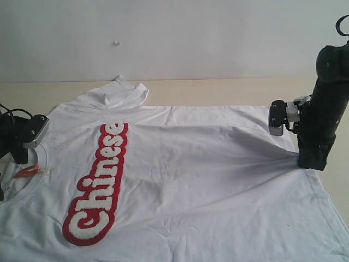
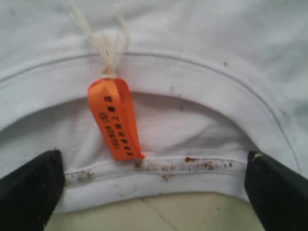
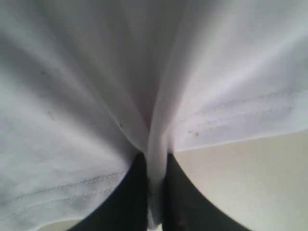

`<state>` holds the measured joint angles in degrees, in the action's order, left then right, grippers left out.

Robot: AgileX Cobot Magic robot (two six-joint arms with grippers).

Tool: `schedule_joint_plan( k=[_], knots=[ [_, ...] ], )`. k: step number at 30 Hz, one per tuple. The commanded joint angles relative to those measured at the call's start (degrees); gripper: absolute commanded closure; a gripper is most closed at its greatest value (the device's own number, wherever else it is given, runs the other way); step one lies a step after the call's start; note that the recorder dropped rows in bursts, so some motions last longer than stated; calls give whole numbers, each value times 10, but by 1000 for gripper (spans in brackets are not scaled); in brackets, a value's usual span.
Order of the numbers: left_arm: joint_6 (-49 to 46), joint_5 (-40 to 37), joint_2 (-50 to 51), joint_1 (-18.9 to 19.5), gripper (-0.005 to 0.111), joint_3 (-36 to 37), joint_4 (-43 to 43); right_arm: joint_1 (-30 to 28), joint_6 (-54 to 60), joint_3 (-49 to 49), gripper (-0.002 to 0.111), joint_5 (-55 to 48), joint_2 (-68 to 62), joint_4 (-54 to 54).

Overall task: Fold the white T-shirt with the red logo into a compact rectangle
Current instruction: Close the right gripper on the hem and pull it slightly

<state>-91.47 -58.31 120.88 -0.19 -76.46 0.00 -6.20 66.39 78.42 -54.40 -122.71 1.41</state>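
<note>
The white T-shirt (image 1: 207,180) lies spread face up on the table, collar toward the left, hem toward the right. The red logo (image 1: 98,183) runs along its chest. My left gripper (image 2: 154,175) stands open over the back of the ribbed collar (image 2: 192,72), one black finger (image 2: 31,190) on each side, with nothing between them but the collar edge. The orange neck tag (image 2: 115,120) hangs just beyond it. My right gripper (image 3: 155,192) is shut on a pinch of the shirt's hem (image 3: 156,159) and pulls the cloth into taut creases (image 1: 267,158).
The beige table (image 1: 218,90) shows behind the shirt and under the collar (image 2: 159,214). A white wall (image 1: 163,33) rises at the back. The far sleeve (image 1: 128,93) lies bunched at the shirt's back edge. The shirt runs off the front of the exterior view.
</note>
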Motion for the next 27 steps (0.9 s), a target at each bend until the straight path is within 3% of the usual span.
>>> schedule_joint_plan(
  k=[1,27],
  knots=[
    [1,-1,23,4,8,9,6,-4,4,-9,108,22,-15,34],
    [2,17,26,4,8,9,6,-4,4,-9,108,22,-15,23]
  ],
)
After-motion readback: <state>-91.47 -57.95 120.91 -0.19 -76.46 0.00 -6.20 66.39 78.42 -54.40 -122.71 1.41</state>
